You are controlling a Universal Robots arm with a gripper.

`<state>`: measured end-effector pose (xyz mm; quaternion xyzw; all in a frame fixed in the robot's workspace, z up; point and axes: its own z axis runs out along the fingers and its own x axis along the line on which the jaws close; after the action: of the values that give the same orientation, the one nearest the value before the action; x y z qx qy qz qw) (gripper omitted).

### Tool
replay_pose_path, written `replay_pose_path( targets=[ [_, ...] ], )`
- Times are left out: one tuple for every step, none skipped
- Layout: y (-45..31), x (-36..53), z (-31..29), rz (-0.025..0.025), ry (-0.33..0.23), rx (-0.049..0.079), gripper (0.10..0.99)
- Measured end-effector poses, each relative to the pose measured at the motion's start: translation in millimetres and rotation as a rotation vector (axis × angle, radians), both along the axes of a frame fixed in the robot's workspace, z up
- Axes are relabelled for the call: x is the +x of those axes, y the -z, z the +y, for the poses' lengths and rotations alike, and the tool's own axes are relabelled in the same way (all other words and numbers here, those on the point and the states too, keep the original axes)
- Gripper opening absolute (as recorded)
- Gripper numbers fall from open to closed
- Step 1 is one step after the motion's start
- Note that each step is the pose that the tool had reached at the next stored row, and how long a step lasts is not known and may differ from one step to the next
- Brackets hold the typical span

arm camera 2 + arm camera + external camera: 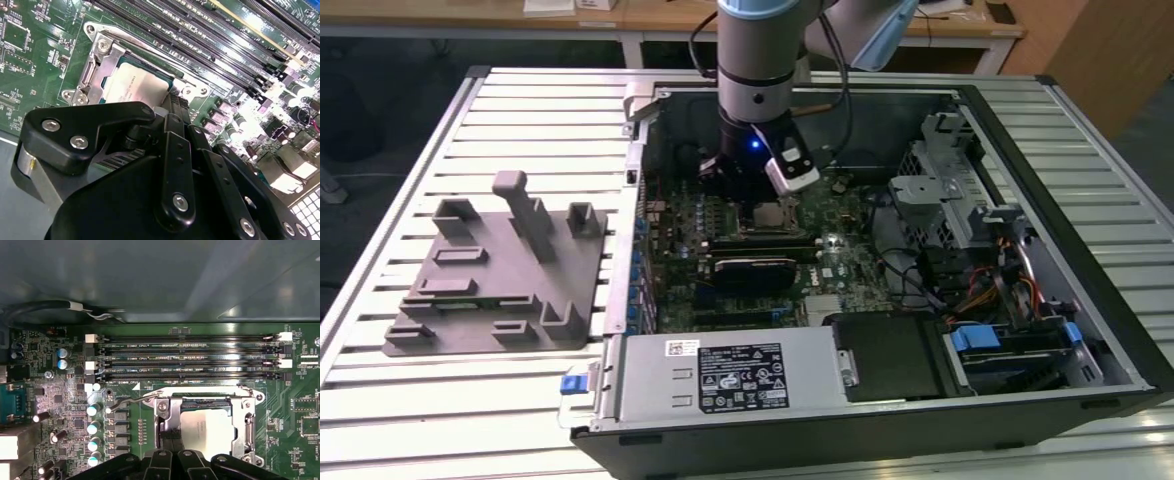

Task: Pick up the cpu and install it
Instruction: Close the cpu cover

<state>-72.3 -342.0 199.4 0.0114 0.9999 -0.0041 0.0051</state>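
One silver cpu (205, 432) lay in the socket (250, 415) inside the computer case (720, 440); the gripper (176, 101) sat at its edge, fingers (171, 114) together. Any downward push there might tilt the cpu and damage the socket.

Looks like a robotics lab or workshop: an opened PC case (854, 432) lies on a slatted metal bench (534, 120), robot arm (761, 60) reaching in, grey fixture (480, 290) alongside, wooden desks (654, 18) behind.
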Motion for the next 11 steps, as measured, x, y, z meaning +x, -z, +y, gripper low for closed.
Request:
replay_pose_path(
  targets=[
    [0.0, 0.5, 0.0, 0.0, 0.0, 0.0, 0.106],
    [0.0, 1.0, 0.0, 0.0, 0.0, 0.0, 0.106],
    [0.0, 1.4, 0.0, 0.0, 0.0, 0.0, 0.106],
    [0.0, 1.8, 0.0, 0.0001, 0.0, 0.0, 0.106],
    [0.0, 2.2, 0.0, 0.0001, 0.0, 0.0, 0.106],
    [0.0, 2.8, 0.0, 0.0001, 0.0, 0.0, 0.106],
    [0.0, 3.4, 0.0, 0.0001, 0.0, 0.0, 0.106],
    [0.0, 4.2, 0.0, 0.0002, 0.0, 0.0, 0.106],
    [0.0, 5.0, 0.0, 0.0001, 0.0, 0.0, 0.106],
    [0.0, 5.7, 0.0, 0.0002, 0.0, 0.0, 0.106],
    [-0.1, 6.2, -0.1, 0.0003, 0.0, 0.0, 0.106]
  ],
)
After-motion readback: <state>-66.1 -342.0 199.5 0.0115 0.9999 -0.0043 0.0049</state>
